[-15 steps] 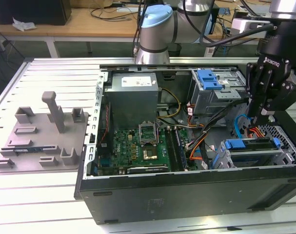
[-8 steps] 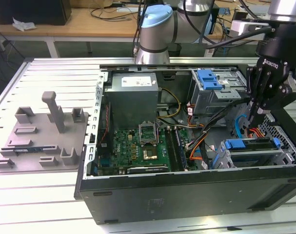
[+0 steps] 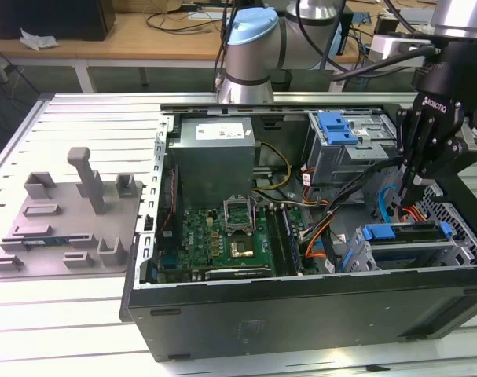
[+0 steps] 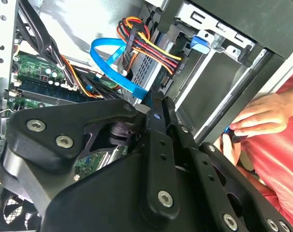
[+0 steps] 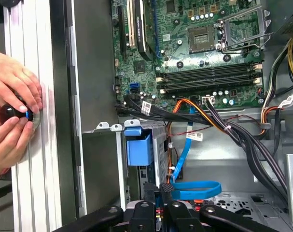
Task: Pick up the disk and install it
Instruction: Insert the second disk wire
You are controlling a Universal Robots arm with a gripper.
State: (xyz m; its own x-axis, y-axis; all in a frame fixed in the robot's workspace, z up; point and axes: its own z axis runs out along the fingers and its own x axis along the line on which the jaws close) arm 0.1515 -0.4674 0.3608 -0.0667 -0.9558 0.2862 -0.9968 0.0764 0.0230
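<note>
The disk (image 3: 403, 234) lies flat in the lower drive cage (image 3: 364, 255) at the exterior view's right, framed by its blue carrier. The carrier's blue end piece (image 5: 139, 149) shows at the cage mouth in the first wrist view, and likewise the blue end piece (image 4: 200, 43) in the second wrist view. My gripper (image 3: 409, 192) hangs inside the case just above the disk's far edge, nearly shut, most likely with something between its fingers. In both wrist views the gripper (image 5: 166, 186) (image 4: 154, 102) has its tips nearly together near a blue flat cable (image 5: 197, 189) (image 4: 112, 65).
The open computer case (image 3: 301, 306) holds a motherboard (image 3: 230, 236), a power supply (image 3: 214, 153) and an upper cage with a blue latch (image 3: 336, 126). Cable bundles (image 5: 223, 125) run beside the gripper. A person's hands (image 5: 13, 116) rest outside the case wall. A grey holder (image 3: 65, 220) lies at the exterior view's left.
</note>
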